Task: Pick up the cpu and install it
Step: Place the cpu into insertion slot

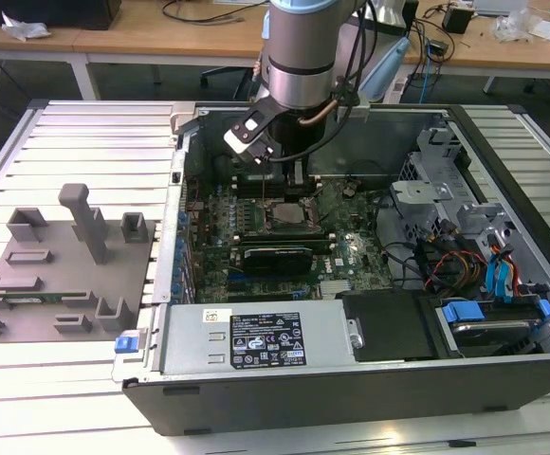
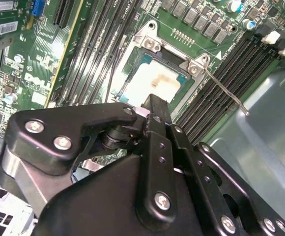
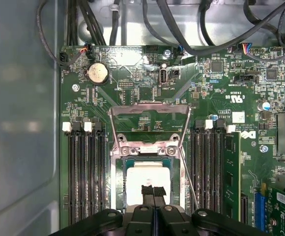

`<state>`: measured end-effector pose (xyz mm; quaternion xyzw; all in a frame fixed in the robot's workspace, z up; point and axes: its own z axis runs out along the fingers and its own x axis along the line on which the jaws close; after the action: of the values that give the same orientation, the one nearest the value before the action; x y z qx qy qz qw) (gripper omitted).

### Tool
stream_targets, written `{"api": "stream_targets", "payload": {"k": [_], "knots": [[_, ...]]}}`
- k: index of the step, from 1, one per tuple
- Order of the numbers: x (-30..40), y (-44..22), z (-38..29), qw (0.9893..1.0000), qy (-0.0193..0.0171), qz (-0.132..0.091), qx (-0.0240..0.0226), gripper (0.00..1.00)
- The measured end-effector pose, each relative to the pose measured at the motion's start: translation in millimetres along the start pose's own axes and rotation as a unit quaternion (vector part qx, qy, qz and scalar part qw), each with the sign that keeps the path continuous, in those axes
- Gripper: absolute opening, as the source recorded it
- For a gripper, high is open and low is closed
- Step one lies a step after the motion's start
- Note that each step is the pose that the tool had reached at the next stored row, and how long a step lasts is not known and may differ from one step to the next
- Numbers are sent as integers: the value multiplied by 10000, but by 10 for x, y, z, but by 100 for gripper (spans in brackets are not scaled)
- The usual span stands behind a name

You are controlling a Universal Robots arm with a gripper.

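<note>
Gripper (image 3: 153, 191) fingers are pressed together with no gap in the first wrist view, their tips over the silvery top of the cpu (image 3: 137, 181). The cpu lies flat in its socket on the green motherboard (image 3: 132, 73), between banks of black memory slots (image 3: 83, 172). I cannot tell whether the tips touch it. The hinged metal frame (image 3: 150, 109) stands open beyond the socket. White lettering is printed on the board near a small white sticker (image 3: 238, 117).

In the second wrist view the gripper (image 2: 155, 104) is closed and holds nothing, its tip over the near edge of the cpu (image 2: 150, 78). The thin socket lever (image 2: 226, 91) juts out to one side.

In the exterior view the arm (image 1: 299, 47) reaches down into an open computer case (image 1: 256, 389), with the gripper (image 1: 292, 185) just over the cpu (image 1: 287, 214). A white printed label (image 1: 265, 339) sits on the metal box at the case's near edge. The case rests on a slatted metal table (image 1: 85, 142), with a grey fixture (image 1: 57, 265) towards the exterior view's left. Wooden desks (image 1: 142, 38) stand behind.
</note>
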<state>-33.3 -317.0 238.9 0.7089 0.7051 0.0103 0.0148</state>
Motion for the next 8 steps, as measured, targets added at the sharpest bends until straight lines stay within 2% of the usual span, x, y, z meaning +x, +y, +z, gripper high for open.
{"api": "stream_targets", "payload": {"k": [2,3,4,8], "knots": [[-1,1,-3,10000,-1,-1,16,11],[-1,3,-1,9999,5,-1,124,11],[0,5,0,9998,10,0,182,11],[-1,9,0,9998,12,-2,186,11]]}}
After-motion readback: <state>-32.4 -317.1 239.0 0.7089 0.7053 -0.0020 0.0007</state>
